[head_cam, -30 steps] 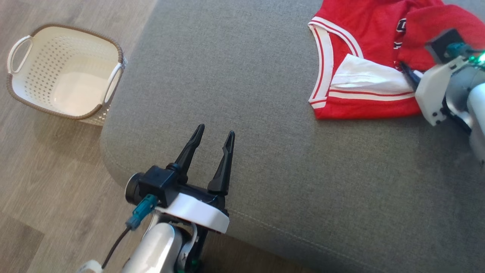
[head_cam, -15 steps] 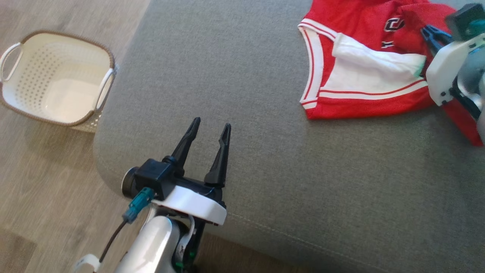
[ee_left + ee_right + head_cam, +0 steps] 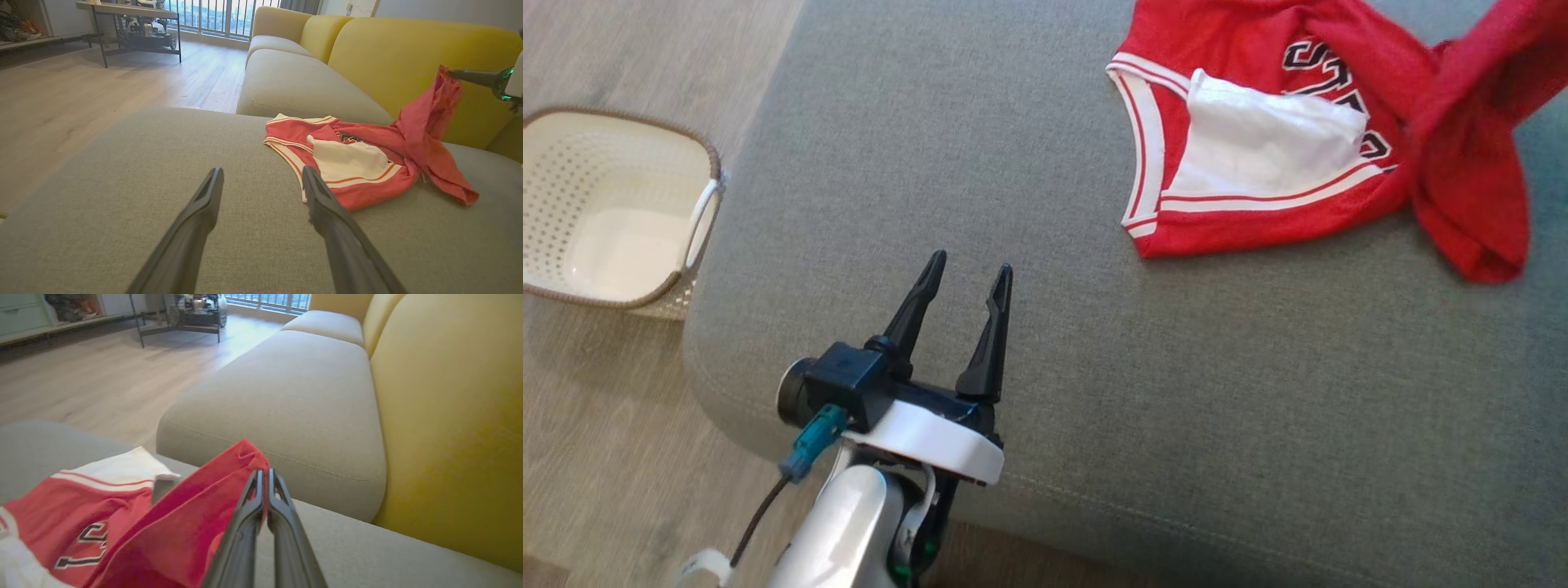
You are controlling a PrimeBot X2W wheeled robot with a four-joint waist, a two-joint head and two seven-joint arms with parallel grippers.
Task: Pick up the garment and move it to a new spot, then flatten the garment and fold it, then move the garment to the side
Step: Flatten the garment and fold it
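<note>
- i am seeing the right gripper (image 3: 263, 477) pinched fully together on a red fold of the garment (image 3: 1217, 233), holding that fold raised above the grey cushion (image 3: 1094, 392).
- the rest of the garment is lying crumpled on the far right part of the cushion, with its white panel and striped trim facing up and one loose flap drooping to the right.
- the left gripper (image 3: 969, 268) is hovering over the near left of the cushion, fingers spread wide and empty, well apart from the garment.
- i am judging the garment as light, soft and limp: it is likely going to sag and trail from a single pinch, and thin fabric may be slipping out of a shallow bite.
- i am thinking a hem or shoulder edge is giving the surer hold, with the left gripper taking a second corner for flattening.
</note>
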